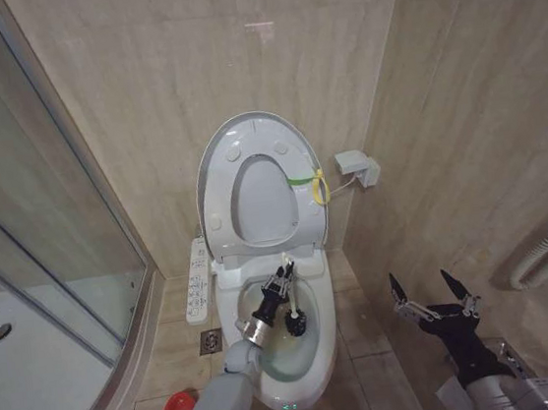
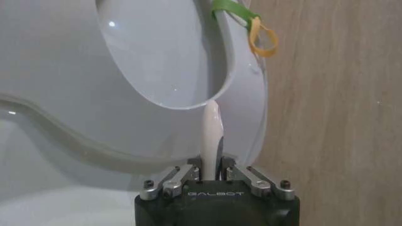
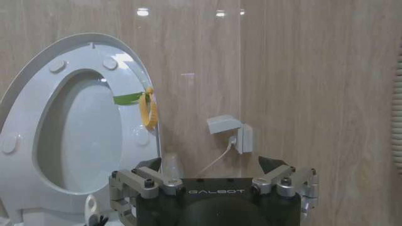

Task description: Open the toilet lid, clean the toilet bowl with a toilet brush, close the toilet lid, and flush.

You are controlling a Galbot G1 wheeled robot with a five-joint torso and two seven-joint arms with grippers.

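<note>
While the toilet brush (image 1: 290, 297) is standing nearly upright, black head down in the toilet bowl (image 1: 323, 353), the left gripper (image 1: 277, 286) is clamping its white handle mid-length. Behind, the toilet lid (image 1: 213, 172) is leaning raised against the wall; the right gripper (image 1: 433, 298) is hovering spread and empty, well off to the bowl's right.

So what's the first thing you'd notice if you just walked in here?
The toilet lid stands straight up against the wall, leaving the toilet bowl open. The left gripper reaches into the bowl, shut on the toilet brush. The right gripper waits open, to the right of the bowl.
</note>
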